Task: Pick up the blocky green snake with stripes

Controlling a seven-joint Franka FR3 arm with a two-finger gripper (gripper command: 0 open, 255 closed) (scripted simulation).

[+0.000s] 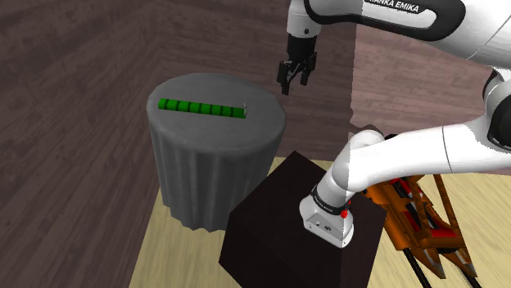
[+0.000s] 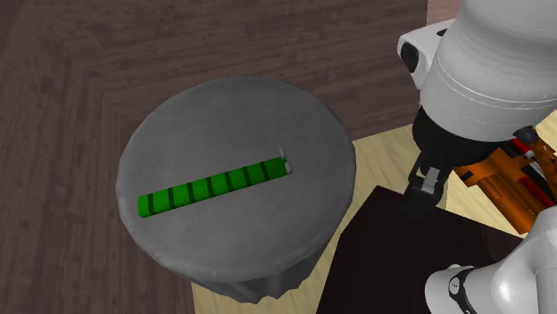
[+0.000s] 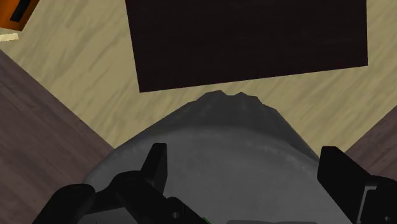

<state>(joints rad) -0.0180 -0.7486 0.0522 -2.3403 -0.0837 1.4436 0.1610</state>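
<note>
The blocky green snake [image 1: 203,108] with dark stripes lies flat and straight on the round grey cloth-covered table [image 1: 221,143]; it has a small pale end toward the shoulder view's right. In the second exterior view the snake [image 2: 214,187] runs across the middle of the table [image 2: 232,107]. My gripper [image 1: 293,83] hangs in the air above and beyond the table's edge, to the right of the snake, touching nothing. In the wrist view my gripper [image 3: 248,175] has its black fingers [image 3: 156,165] standing well apart over the table's edge [image 3: 235,140], with nothing between them.
The dark box stand [image 1: 287,233] sits close against the table in the shoulder view's lower right. An orange-brown frame [image 1: 418,221] stands beside the stand on the pale floor. Dark wood walls stand behind the table.
</note>
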